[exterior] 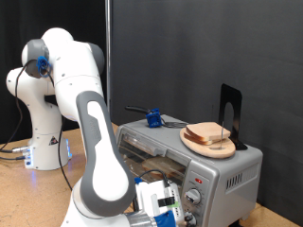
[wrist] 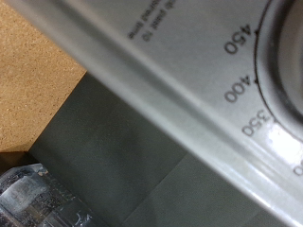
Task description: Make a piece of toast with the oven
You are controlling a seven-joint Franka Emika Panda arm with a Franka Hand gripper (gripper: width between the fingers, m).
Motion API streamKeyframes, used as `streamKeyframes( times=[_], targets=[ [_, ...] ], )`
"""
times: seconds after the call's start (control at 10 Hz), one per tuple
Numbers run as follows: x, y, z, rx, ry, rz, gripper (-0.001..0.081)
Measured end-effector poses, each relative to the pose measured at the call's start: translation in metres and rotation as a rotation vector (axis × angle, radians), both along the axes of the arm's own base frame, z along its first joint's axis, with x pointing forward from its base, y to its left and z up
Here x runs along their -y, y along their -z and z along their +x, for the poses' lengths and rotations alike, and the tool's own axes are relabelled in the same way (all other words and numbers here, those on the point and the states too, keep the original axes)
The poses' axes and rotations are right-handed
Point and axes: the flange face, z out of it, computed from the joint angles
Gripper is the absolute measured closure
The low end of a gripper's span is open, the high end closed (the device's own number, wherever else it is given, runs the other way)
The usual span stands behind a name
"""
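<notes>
A white arm (exterior: pixel 71 85) with rounded, glossy shells was seen in the exterior view. Its joints were marked by grey bands, and a long grey panel ran down the nearest link (exterior: pixel 99 151). A blue cable clip (exterior: pixel 40 62) was set on the grey cap of the upper joint. The base (exterior: pixel 43 142) was formed as a white pedestal, on which a small triangular warning sticker and a blue light low down were carried. Dark cables (exterior: pixel 11 151) were trailed from the base. The hand (exterior: pixel 163 206) was shown in white, with blue patches and black markings; its fingers were hidden.
</notes>
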Motion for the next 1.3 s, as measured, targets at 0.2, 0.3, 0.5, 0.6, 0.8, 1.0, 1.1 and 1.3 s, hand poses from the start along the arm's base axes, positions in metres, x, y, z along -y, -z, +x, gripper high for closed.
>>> streamKeyframes(
  times=[0.2,0.3,0.5,0.6,0.8,1.0,1.1,1.3],
  targets=[
    [0.0,0.0,0.0,0.0,0.0,0.0,0.0698],
    [0.0,0.0,0.0,0.0,0.0,0.001,0.0698],
    [0.001,0.007,-0.001,-0.007,0.005,-0.006,0.0698],
    [0.002,0.009,-0.002,-0.01,0.008,-0.006,0.0578],
    [0.011,0.008,-0.003,-0.008,0.018,0.001,0.0284],
    [0.023,0.0,-0.006,-0.045,0.032,0.037,0.0117],
    [0.032,-0.007,-0.012,-0.087,0.04,0.046,0.0117],
    [0.059,-0.022,-0.029,-0.155,0.035,0.026,0.0023]
  ],
)
